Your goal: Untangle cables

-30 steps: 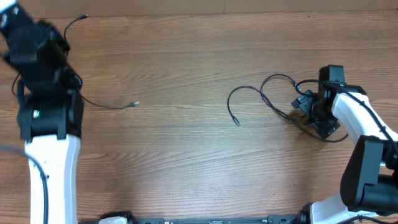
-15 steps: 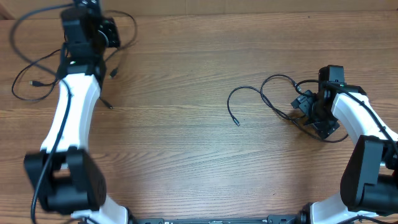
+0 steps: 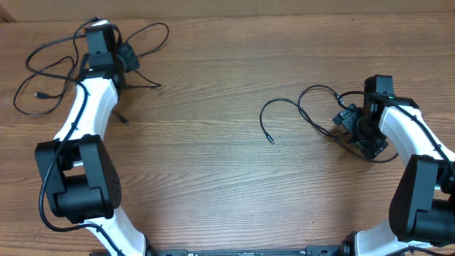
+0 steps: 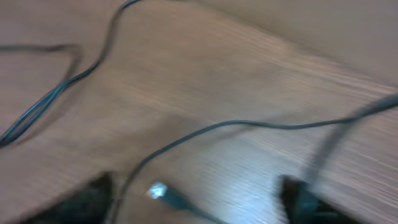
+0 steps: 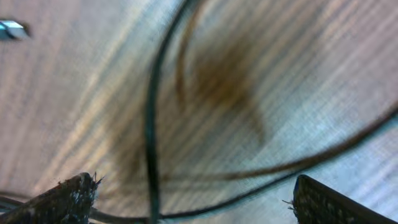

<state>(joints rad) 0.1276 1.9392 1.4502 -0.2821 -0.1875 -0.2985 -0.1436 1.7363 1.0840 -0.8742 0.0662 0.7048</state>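
arms [image 3: 89, 107]: 2 | cable clusters [image 3: 279, 100]: 2 | table [image 3: 213, 178]: 1

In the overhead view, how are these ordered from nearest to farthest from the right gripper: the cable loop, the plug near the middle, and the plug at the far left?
1. cable loop, just left of the right gripper
2. middle plug, further left
3. far-left plug, at the opposite side

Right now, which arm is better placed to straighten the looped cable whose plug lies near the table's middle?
Probably right. The right gripper is open over the far end of that looped cable; the left gripper is across the table among other cables.
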